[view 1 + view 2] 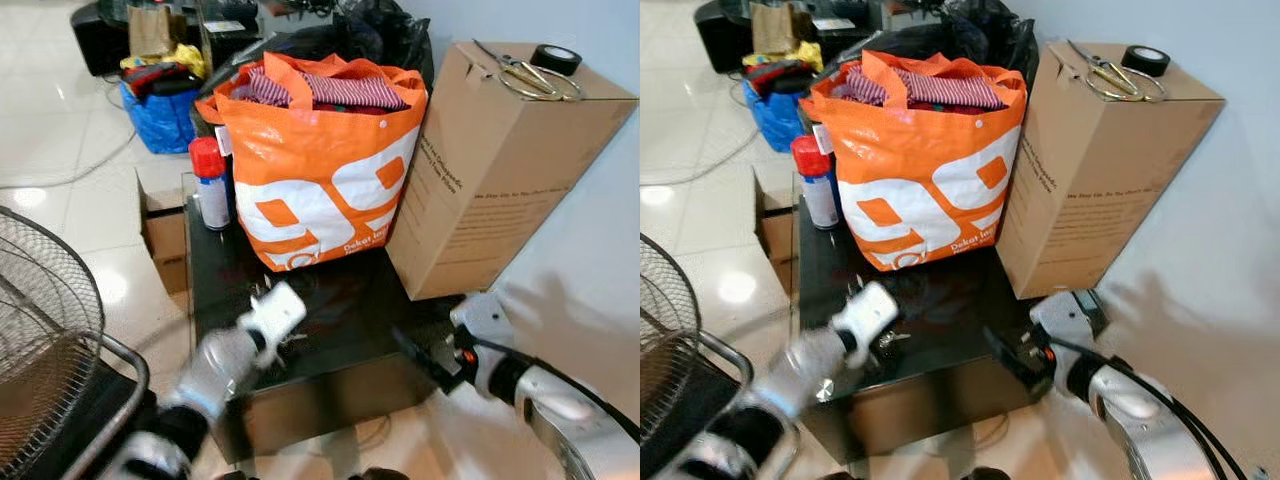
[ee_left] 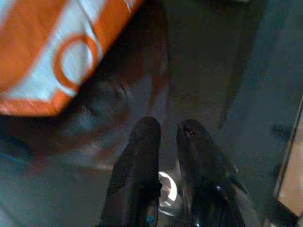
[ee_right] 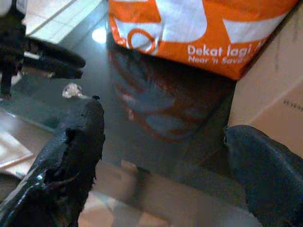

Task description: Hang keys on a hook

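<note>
At far left a wire fan guard (image 1: 40, 330) is cut off by the frame. On the black glass table (image 1: 340, 350), the left gripper (image 2: 165, 137) hangs with fingers nearly pressed together over the keys (image 3: 72, 90) (blurred, hard to make out). Behind stand a red-capped spray can (image 1: 210, 185), an orange bag (image 1: 320, 170) and a cardboard box (image 1: 500, 160). At lower right, the right gripper (image 3: 161, 156) is spread wide.

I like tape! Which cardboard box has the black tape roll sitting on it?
The tall cardboard box beside the orange bag; the tape roll and scissors lie on top. The small floor box has none.
</note>
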You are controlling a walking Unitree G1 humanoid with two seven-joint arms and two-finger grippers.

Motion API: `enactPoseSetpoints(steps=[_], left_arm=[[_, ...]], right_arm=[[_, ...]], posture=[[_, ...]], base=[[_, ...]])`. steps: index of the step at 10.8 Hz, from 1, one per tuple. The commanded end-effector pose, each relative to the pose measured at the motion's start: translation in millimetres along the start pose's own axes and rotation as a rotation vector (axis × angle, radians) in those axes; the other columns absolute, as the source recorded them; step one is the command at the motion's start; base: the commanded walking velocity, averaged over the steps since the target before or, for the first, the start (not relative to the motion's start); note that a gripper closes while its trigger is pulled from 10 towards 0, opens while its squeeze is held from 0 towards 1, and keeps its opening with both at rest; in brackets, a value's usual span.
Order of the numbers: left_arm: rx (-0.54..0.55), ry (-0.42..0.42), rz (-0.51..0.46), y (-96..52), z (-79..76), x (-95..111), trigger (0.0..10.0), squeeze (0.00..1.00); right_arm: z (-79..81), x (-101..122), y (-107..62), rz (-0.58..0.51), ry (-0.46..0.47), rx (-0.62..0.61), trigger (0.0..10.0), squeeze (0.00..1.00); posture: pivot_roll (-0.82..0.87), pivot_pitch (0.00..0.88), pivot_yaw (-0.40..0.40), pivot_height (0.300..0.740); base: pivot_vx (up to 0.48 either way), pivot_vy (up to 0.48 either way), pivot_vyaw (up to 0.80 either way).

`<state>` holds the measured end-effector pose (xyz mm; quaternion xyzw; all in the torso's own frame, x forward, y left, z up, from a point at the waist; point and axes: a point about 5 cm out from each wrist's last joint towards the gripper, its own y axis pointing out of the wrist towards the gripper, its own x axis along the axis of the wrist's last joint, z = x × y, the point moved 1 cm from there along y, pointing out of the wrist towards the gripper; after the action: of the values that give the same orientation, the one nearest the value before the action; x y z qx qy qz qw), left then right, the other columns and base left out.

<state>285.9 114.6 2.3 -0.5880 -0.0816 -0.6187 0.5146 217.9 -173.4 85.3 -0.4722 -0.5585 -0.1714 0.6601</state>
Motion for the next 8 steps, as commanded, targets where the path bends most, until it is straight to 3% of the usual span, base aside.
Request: enactPoseSetpoints(steps=[1, 5, 7, 8], left_arm=[[0.046, 0.015, 0.026, 0.3, 0.5, -4, 10.0, 1.00], [0.167, 0.058, 0.115, -6.3, 9.4, -27, 10.0, 1.00], [0.137, 0.060, 0.066, -3.1, 5.3, -21, 10.0, 1.00], [0.134, 0.069, 0.043, -0.5, 4.0, -17, 10.0, 0.54]], right_arm=[[-2.8, 3, -2.9, -0.001, -0.016, -0.023, 10.0, 0.00], [5.6, 2, -5.2, 0.003, -0.001, -0.003, 10.0, 0.00], [7.2, 2, -6.7, 0.006, 0.001, 0.002, 10.0, 0.00], [7.5, 3, -8.0, 0.007, 0.002, 0.001, 10.0, 0.00]], posture=[[-0.23, 0.063, -0.099, 0.740], [-0.24, 0.120, -0.126, 0.740], [-0.25, 0.139, -0.127, 0.740], [-0.25, 0.141, -0.126, 0.740]], base=[[0.000, 0.000, 0.00], [0.000, 0.000, 0.00], [0.000, 0.000, 0.00], [0.000, 0.000, 0.00]])
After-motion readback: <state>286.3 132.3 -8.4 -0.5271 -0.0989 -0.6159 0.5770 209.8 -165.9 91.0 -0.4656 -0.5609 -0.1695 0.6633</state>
